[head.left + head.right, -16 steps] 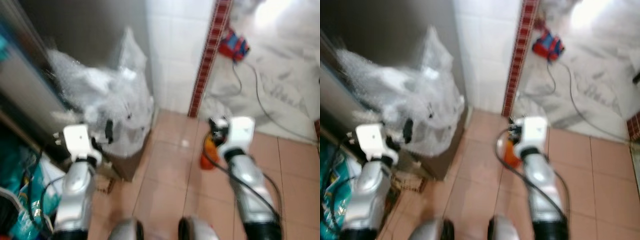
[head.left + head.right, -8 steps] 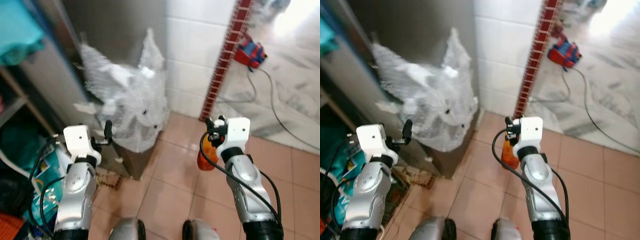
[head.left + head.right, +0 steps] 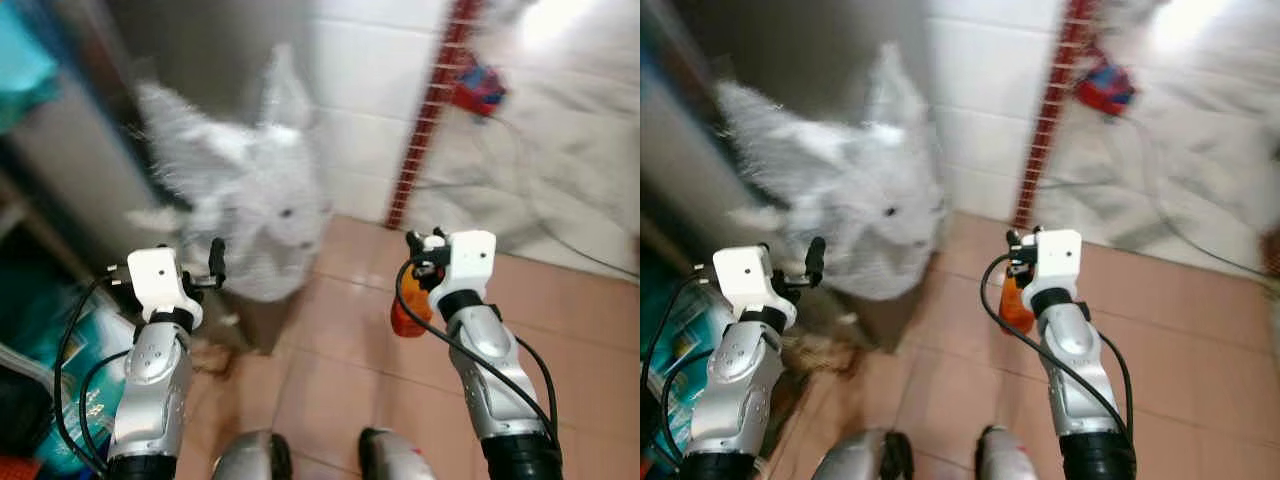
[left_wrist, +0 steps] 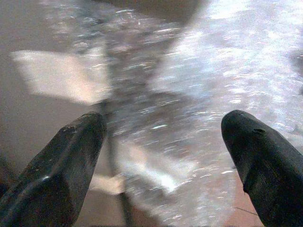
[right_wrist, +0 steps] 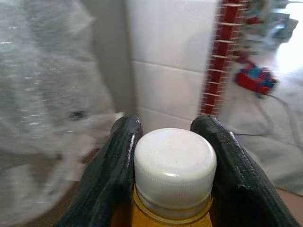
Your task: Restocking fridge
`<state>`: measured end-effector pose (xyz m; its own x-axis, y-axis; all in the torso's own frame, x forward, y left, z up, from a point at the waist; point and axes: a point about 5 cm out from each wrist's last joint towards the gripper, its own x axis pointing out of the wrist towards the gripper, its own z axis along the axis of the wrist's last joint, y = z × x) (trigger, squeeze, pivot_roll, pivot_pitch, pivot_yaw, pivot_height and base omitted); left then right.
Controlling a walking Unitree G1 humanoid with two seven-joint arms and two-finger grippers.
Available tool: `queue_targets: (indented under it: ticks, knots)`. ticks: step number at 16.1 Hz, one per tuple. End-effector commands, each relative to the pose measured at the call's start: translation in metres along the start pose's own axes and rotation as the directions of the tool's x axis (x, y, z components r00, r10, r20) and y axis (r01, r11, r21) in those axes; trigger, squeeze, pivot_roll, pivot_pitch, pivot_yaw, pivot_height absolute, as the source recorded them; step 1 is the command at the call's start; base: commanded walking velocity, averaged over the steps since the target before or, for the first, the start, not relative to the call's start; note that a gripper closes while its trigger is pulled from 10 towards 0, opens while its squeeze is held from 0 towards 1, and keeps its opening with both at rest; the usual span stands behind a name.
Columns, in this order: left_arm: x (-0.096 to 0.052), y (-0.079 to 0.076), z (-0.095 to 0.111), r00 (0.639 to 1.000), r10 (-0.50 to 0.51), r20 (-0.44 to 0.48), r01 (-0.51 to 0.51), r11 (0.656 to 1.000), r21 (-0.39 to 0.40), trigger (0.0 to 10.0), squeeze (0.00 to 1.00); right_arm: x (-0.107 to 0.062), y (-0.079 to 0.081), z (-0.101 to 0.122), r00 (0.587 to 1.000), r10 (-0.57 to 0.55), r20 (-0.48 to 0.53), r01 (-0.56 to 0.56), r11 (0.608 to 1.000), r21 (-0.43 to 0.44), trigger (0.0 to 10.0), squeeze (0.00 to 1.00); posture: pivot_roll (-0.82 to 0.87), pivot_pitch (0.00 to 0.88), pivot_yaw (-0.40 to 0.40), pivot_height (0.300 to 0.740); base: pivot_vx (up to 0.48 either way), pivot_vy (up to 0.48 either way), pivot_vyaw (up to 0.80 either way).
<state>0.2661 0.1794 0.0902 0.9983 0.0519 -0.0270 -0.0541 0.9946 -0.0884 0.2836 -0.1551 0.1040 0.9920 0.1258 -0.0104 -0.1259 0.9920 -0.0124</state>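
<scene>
Orange bottle point(image 5: 171, 189) upright in right gripper point(image 5: 170, 156)

Your left arm reaches forward at waist height, its left tool point(image 4: 161, 156) with fingers spread wide and holding nothing. Your right arm extends alongside, its right tool point(image 5: 170, 156) clamped on the neck of a bottle point(image 3: 410, 312).
</scene>
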Motion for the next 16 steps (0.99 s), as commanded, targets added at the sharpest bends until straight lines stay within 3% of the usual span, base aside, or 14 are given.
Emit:
queue_targets:
  ticks: [1,3,13,16]
  knots:
    - [-0.001,0.001,-0.002,1.0,-0.003,-0.009,0.003,1.0,0.013,10.0,0.0,0.002,0.002,0.004,1.0,0.014,0.022,-0.014,1.0,-0.002,10.0,0.0,0.03,0.1,0.036,0.74,0.0,0.0,-0.8]
    - [0.0,0.004,-0.002,1.0,0.012,-0.009,-0.012,1.0,0.018,10.0,0.0,0.002,0.002,0.004,0.999,0.023,0.022,-0.023,1.0,-0.006,10.0,0.0,0.03,0.1,0.034,0.74,0.0,0.0,-0.65]
    - [0.004,0.024,0.007,0.988,0.148,0.042,-0.151,0.986,0.066,10.0,0.0,0.0,0.001,0.003,1.0,0.028,0.015,-0.027,0.999,-0.019,10.0,0.0,0.02,0.121,0.031,0.74,0.0,0.0,0.0]
    - [0.009,0.026,0.006,0.99,0.141,0.026,-0.143,0.988,0.058,10.0,0.0,-0.001,0.001,0.003,1.0,0.028,0.014,-0.027,0.999,-0.023,10.0,0.0,0.01,0.125,0.032,0.74,0.0,0.0,0.0]
